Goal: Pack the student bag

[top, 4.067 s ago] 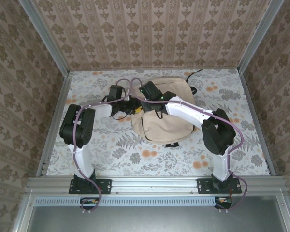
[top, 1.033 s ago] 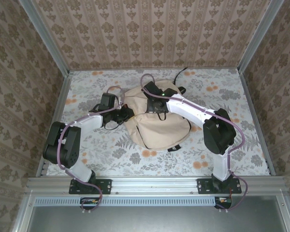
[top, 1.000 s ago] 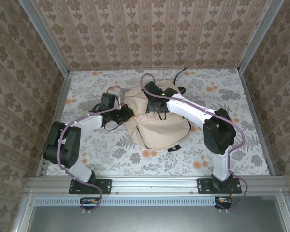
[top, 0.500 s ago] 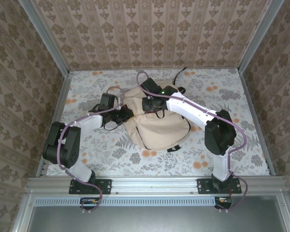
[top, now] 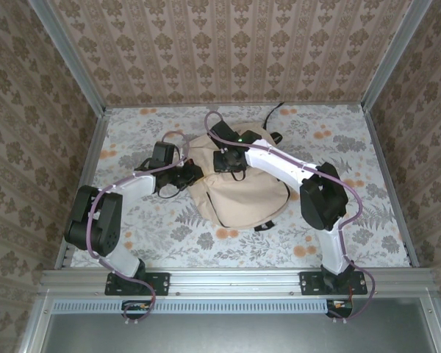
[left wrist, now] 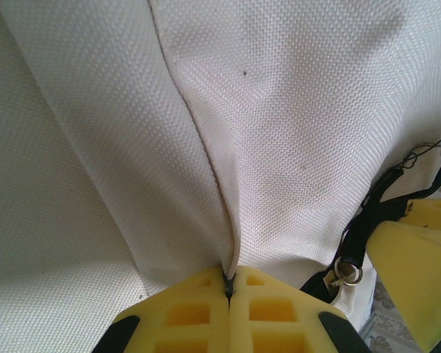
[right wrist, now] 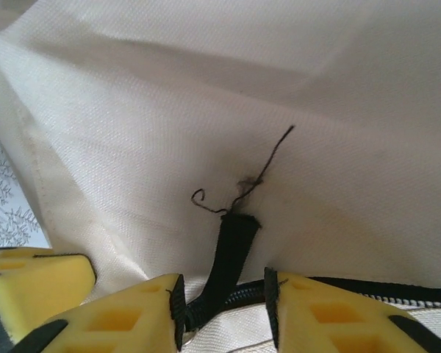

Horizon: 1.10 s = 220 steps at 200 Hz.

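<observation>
The student bag [top: 242,193], a beige fabric backpack, lies in the middle of the table. At its left edge my left gripper [top: 188,175] is shut on a pinched fold of the bag's fabric along a seam [left wrist: 228,283]. On top of the bag, my right gripper [top: 226,163] stands open. A black zipper pull strap [right wrist: 234,243] lies between its yellow fingers [right wrist: 222,294], leaning against the left one, with the dark zipper [right wrist: 367,288] running off to the right. The same strap, with a metal ring [left wrist: 350,254], hangs beside the left gripper.
The floral table [top: 132,132] is walled in by patterned panels on three sides. A black strap [top: 263,225] sticks out at the bag's near edge and a dark cord [top: 273,110] at its far edge. Both grippers work close together on the bag's upper left.
My right gripper has opened and let go of the zipper pull, and it has shifted slightly toward the bag's near edge. The left gripper has closed on the fabric; the bag stays put.
</observation>
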Tool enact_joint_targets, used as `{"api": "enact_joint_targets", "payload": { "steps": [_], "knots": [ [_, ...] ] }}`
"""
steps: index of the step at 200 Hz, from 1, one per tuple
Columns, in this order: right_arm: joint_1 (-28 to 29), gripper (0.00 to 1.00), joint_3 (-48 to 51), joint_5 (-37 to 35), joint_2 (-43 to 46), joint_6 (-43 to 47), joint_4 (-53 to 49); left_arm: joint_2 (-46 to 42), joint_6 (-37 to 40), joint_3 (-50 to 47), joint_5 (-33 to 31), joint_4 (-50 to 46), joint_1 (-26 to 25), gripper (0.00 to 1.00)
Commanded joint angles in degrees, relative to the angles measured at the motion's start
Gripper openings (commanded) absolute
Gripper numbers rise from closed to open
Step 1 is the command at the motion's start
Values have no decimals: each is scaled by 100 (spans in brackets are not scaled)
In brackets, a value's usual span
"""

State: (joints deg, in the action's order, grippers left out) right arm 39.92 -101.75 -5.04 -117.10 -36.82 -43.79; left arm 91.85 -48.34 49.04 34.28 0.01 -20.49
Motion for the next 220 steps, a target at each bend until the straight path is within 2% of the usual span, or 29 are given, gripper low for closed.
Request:
{"api": "enact_joint_targets", "payload": {
  "steps": [1,39,87,115,149,188,220],
  "knots": [
    [7,31,-235,342,-168,-168,-29,-225,132,-7,205,-106,54,0],
    [7,28,-380,481,-335,-210,-39,-216,103,-23,219,-40,54,0],
    [-2,34,-445,495,-441,-283,-81,-198,88,-26,219,-25,56,0],
    [7,22,-498,382,-533,-63,-165,-212,93,-27,219,-36,54,0],
    [33,0,-578,-494,-414,311,-426,-263,140,-16,20,-326,63,0],
    [24,0,-504,-2082,-39,758,-576,-214,116,-132,-332,-835,211,0],
    [-3,0,-502,-2695,29,976,-605,-221,167,-207,-404,-876,286,0]
  ]
}}
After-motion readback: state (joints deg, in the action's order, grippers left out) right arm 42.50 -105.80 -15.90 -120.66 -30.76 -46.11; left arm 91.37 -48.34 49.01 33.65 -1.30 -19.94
